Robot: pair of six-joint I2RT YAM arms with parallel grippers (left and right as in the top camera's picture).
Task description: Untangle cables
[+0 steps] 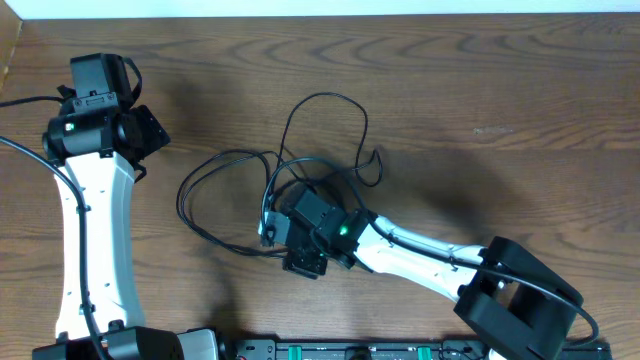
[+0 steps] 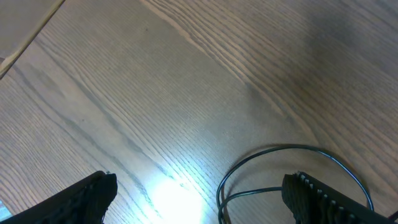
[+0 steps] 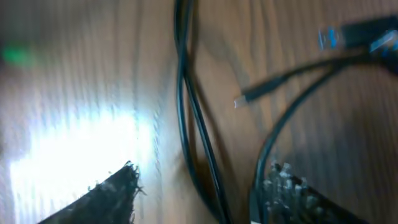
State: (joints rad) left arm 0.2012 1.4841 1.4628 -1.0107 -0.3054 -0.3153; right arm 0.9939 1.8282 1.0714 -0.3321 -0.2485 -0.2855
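Note:
Thin black cables (image 1: 322, 130) lie in tangled loops at the table's middle, with one loop (image 1: 195, 190) reaching left. A short white cable piece (image 1: 266, 226) shows beside my right gripper (image 1: 290, 240). In the right wrist view my right gripper (image 3: 199, 180) is open low over the tangle, with two black cable strands (image 3: 185, 93) running between its fingers. A small plug end (image 3: 245, 99) and a blue plug (image 3: 329, 37) lie beyond. My left gripper (image 1: 150, 132) is open and empty at the far left. In the left wrist view a black cable loop (image 2: 280, 149) lies by the right finger of my left gripper (image 2: 199, 186).
The wooden table (image 1: 500, 100) extends bare to the right and back. The table's far edge (image 1: 300, 12) runs along the top. A rail with green fittings (image 1: 350, 350) lies at the front edge. Thick black arm wires (image 1: 20, 150) hang by the left arm.

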